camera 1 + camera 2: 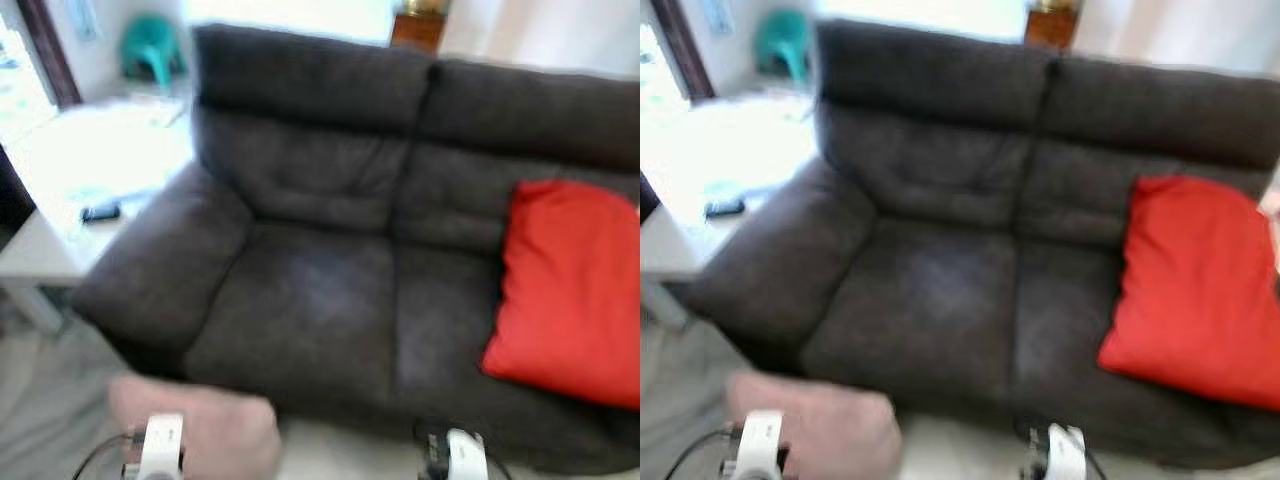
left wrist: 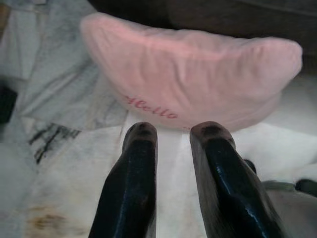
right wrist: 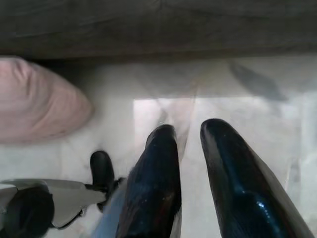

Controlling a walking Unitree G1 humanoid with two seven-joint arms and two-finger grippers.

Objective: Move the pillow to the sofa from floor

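Left eye view: one pink pillow (image 1: 200, 425) on floor, one red cushion (image 1: 572, 290) on sofa (image 1: 320, 300), both grippers narrowly parted, empty.

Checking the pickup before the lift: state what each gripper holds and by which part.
Nothing is held. The left gripper is open just short of the pink pillow on the floor; the right gripper is open over bare floor.

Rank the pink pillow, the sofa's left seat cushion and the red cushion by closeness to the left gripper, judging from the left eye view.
1. pink pillow, on the floor right beside the left gripper.
2. left seat cushion, ahead on the sofa.
3. red cushion, at the sofa's right end.
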